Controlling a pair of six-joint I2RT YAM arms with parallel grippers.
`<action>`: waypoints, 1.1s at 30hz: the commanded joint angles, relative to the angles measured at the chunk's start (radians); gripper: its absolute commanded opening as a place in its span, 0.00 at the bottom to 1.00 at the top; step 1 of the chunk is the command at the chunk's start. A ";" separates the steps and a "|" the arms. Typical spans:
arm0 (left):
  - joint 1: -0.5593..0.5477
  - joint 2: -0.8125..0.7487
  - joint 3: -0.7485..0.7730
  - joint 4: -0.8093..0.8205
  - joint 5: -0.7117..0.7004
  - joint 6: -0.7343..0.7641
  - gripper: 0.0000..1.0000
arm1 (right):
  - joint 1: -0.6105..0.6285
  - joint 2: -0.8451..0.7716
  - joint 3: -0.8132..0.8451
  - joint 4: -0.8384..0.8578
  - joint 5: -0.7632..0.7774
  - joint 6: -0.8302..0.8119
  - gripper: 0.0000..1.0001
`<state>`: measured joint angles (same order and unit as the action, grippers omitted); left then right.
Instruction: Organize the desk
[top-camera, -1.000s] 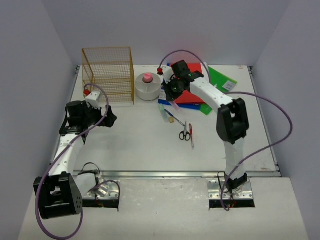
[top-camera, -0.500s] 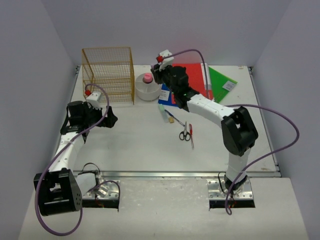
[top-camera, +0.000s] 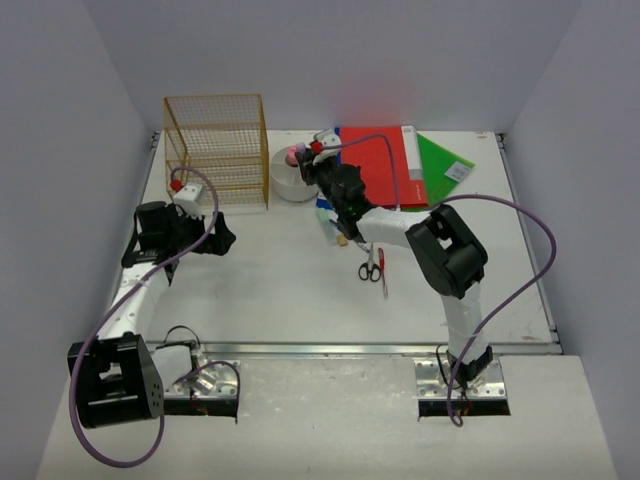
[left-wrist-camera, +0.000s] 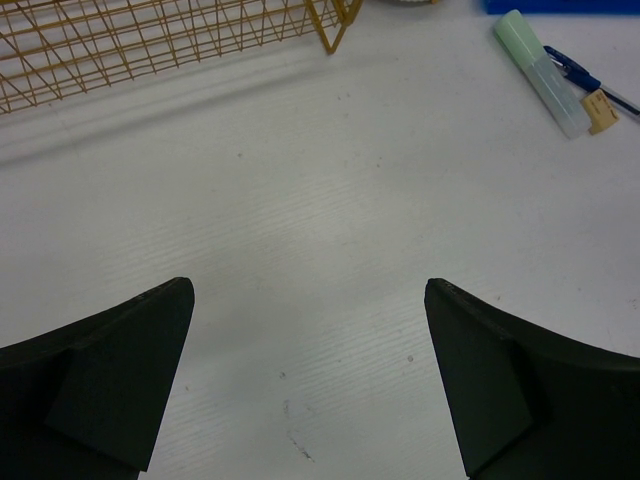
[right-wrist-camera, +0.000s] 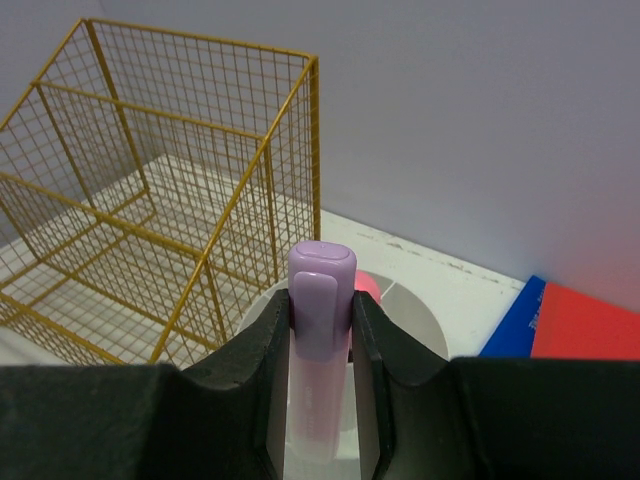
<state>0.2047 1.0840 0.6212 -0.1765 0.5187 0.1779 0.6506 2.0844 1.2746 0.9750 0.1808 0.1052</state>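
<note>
The desk (top-camera: 270, 290) is a white tabletop. My right gripper (right-wrist-camera: 320, 312) is shut on a pale purple highlighter (right-wrist-camera: 321, 290), held upright with its cap on top. It hangs right over the white round holder (right-wrist-camera: 420, 322), which has a pink item (right-wrist-camera: 369, 284) in it. In the top view this gripper (top-camera: 308, 168) sits at the holder (top-camera: 285, 183), beside the gold wire rack (top-camera: 215, 150). My left gripper (left-wrist-camera: 308, 288) stands open low over bare desk (left-wrist-camera: 320, 180), with nothing between its fingers (left-wrist-camera: 110, 390).
Red (top-camera: 375, 165) and green (top-camera: 440, 160) folders and a blue book (top-camera: 326, 204) lie at the back right. A green highlighter (left-wrist-camera: 545, 72), a blue pen (left-wrist-camera: 580, 75), scissors (top-camera: 371, 265) and a red pen (top-camera: 382, 272) lie mid-desk. A metal rail (top-camera: 330, 348) runs along the near edge.
My right arm swung left from above the folders to the white holder, folding its elbow in, still gripping the purple highlighter. The left arm has not moved.
</note>
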 joint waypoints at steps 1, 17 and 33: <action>0.010 0.007 0.034 0.038 0.011 0.003 1.00 | 0.004 0.046 0.049 0.163 0.035 -0.012 0.00; 0.010 0.016 0.040 0.019 -0.006 0.029 1.00 | 0.001 0.059 -0.016 0.196 -0.013 -0.055 0.35; 0.013 -0.024 0.019 0.032 0.007 0.016 1.00 | -0.048 -0.317 -0.017 -1.090 -0.341 0.111 0.46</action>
<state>0.2047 1.1049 0.6235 -0.1761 0.5137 0.1936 0.5998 1.7755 1.2992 0.2755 -0.1226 0.1293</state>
